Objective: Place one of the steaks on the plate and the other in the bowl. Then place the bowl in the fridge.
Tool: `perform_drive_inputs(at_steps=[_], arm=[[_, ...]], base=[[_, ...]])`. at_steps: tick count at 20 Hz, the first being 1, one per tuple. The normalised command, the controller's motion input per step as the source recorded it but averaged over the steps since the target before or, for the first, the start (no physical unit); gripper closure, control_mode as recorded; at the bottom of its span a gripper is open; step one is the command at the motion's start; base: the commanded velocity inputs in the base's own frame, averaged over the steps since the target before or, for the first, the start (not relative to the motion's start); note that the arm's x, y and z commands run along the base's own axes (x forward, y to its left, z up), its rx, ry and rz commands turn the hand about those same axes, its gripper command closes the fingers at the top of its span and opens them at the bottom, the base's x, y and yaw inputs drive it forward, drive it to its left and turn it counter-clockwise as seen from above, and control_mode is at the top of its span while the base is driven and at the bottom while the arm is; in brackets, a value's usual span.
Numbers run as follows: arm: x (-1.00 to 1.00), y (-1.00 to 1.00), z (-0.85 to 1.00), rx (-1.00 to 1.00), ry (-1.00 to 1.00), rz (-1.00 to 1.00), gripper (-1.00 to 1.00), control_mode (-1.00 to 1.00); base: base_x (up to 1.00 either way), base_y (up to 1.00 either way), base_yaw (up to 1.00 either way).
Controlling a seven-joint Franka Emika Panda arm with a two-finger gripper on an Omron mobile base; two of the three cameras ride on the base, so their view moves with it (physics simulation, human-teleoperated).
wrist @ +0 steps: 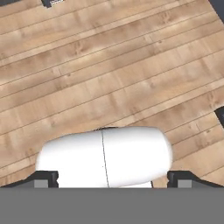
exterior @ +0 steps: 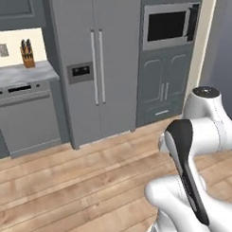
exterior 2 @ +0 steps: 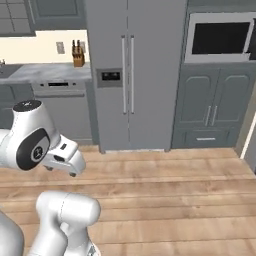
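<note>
Left base view, kitchen stock: fridge point(exterior: 95, 66), tall, grey, two doors, both shut; paired vertical silver handles point(exterior: 97, 66) at the centre seam; dark dispenser panel point(exterior: 81, 71) on the left door; it stands on the far side of the wooden floor point(exterior: 68, 181), well apart from the arm. Built-in oven point(exterior: 169, 26) with dark window, set in grey cabinetry just right of the fridge; two cabinet doors point(exterior: 162, 85) and a drawer below it. Dishwasher point(exterior: 25, 116) left of the fridge, under a pale grey tabletop point(exterior: 21, 74); knife block point(exterior: 27, 54) upright on that tabletop against the cream wall; wall socket point(exterior: 3, 50) beside it. Robot arm point(exterior: 195, 153), white with dark joints, folded at lower right.

Right base view: same fridge point(exterior 2: 127, 75) seen nearly square on, doors shut; oven point(exterior 2: 222, 37) to its right; knife block point(exterior 2: 77, 56) to its left; arm point(exterior 2: 37, 142) at lower left.

Hand view: pincer point(wrist: 112, 178) aimed down at bare floor planks point(wrist: 109, 74); two dark fingertips point(wrist: 43, 178) stand far apart at the bottom corners; released, grasping nothing.
</note>
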Motion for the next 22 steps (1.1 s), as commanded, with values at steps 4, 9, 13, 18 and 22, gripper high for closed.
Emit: perform_drive_inputs(at_steps=[4, 9, 13, 18, 22], arm=[[0.0, 0.0, 0.0, 0.0, 0.0, 0.0, -1.0, 1.0], [0.0, 0.0, 0.0, 0.0, 0.0, 0.0, -1.0, 1.0], [0.0, 0.0, 0.0, 0.0, 0.0, 0.0, -1.0, 1.0], [0.0, 0.0, 0.0, 0.0, 0.0, 0.0, -1.0, 1.0], [0.0, 0.0, 0.0, 0.0, 0.0, 0.0, -1.0, 1.0]], base=[[0.71, 0.0, 0.17], [0.68, 0.0, 0.14], [0.97, 0.0, 0.25], [1.0, -0.34, 0.23], [0.51, -0.52, 0.17]])
